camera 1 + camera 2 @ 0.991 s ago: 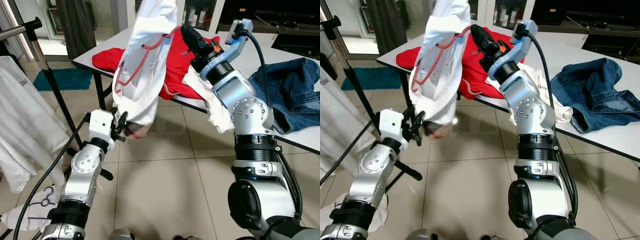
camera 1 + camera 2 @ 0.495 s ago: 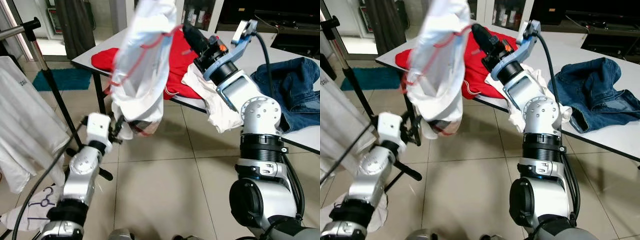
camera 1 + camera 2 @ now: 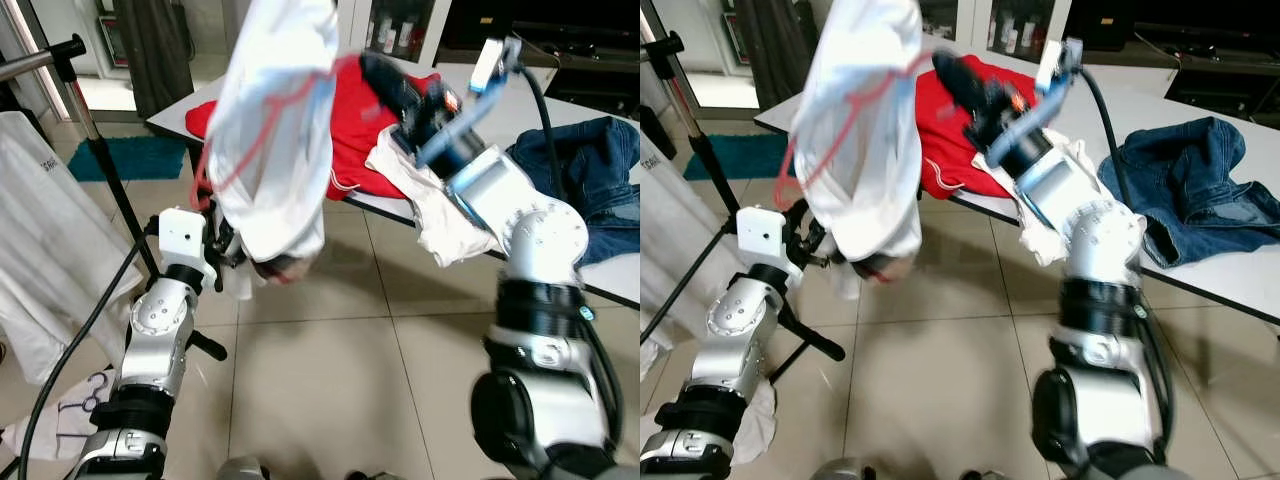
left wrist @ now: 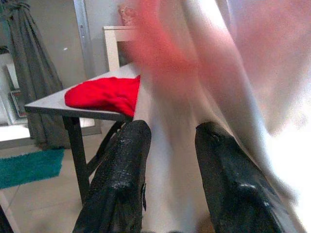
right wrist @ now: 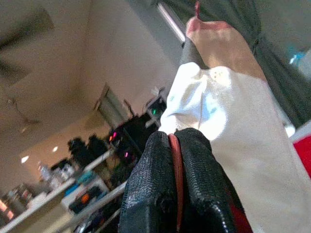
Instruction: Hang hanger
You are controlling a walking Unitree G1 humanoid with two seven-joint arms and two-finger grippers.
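A white garment [image 3: 275, 130] hangs on a thin red hanger [image 5: 176, 165], blurred with motion. My right gripper [image 3: 372, 68] is raised over the table edge and shut on the hanger wire, which runs between its fingers [image 5: 150, 179] in the right wrist view. My left gripper [image 3: 228, 246] is low, at the garment's bottom hem. Its fingers [image 4: 121, 165] stand open with the white cloth hanging between and behind them. A metal clothes rack bar [image 3: 35, 62] crosses the upper left.
On the rack hangs another white garment [image 3: 50, 230]. The white table [image 3: 600, 275] carries a red cloth [image 3: 360, 130], a crumpled white cloth [image 3: 440, 220] and blue jeans [image 3: 590, 170]. A teal mat [image 3: 120, 155] and a white cloth [image 3: 60, 420] lie on the tiled floor.
My right arm has shifted and turned the hanger and garment slightly. The left gripper has moved left and slightly up, staying at the hem.
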